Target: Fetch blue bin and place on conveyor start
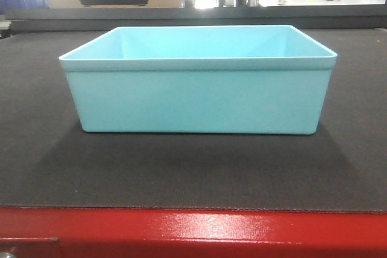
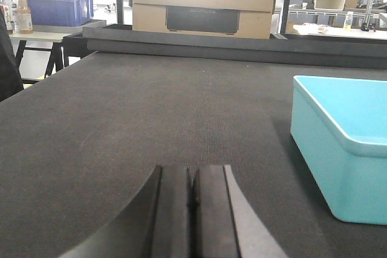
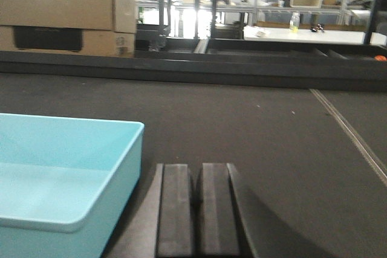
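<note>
both jaws closed; blue bin [image 1: 198, 98] upright, long side facing red edge [image 1: 193, 234].

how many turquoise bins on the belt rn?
1. The pale turquoise rectangular plastic bin sits upright mid-belt on the dark grey woven conveyor belt, behind the red front edge. None seem hidden.

We see the bin [image 1: 198, 98], a pale turquoise plastic tub with rolled rim and rounded corners, sitting upright and empty on the belt [image 1: 181, 173]. From the front view, it lies at the centre, long side toward us. The dark grey woven belt meets its glossy red edge at 6 o'clock.
</note>
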You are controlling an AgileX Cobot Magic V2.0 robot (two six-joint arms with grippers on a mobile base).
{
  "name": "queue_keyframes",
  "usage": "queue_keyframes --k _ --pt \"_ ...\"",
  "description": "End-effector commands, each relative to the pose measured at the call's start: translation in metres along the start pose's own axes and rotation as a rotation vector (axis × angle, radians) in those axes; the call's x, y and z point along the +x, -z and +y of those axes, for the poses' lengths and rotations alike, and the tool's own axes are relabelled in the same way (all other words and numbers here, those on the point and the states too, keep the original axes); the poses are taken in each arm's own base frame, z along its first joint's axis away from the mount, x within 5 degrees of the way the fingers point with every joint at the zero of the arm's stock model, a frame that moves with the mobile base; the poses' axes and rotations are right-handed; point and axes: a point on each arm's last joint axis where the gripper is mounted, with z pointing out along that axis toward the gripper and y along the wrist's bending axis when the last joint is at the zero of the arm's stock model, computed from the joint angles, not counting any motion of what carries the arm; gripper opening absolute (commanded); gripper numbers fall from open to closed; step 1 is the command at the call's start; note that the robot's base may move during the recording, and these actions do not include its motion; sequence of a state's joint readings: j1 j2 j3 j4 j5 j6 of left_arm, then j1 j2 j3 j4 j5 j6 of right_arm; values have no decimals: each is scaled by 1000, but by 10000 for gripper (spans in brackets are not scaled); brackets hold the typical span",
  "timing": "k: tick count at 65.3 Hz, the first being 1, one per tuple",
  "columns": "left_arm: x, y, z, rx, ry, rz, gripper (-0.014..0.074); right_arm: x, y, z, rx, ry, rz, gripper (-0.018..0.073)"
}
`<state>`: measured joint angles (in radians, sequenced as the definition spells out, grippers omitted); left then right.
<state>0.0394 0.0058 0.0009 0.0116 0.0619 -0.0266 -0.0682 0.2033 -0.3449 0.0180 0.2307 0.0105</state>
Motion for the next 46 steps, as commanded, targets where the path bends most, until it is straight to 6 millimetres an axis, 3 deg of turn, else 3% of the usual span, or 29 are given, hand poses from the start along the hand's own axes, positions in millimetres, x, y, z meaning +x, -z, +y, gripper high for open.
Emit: queue_keyframes --k 1,20,46 --pt "-3 1 0 4 4 -34 -111 14 1 -3 38 -14 -27 -162" --pt "-3 1 0 4 4 -34 -111 84 5 -9 110 -35 -78 -162" --pt "-3 1 0 4 4 -34 -111 84 5 -9 110 -36 -73 -162"
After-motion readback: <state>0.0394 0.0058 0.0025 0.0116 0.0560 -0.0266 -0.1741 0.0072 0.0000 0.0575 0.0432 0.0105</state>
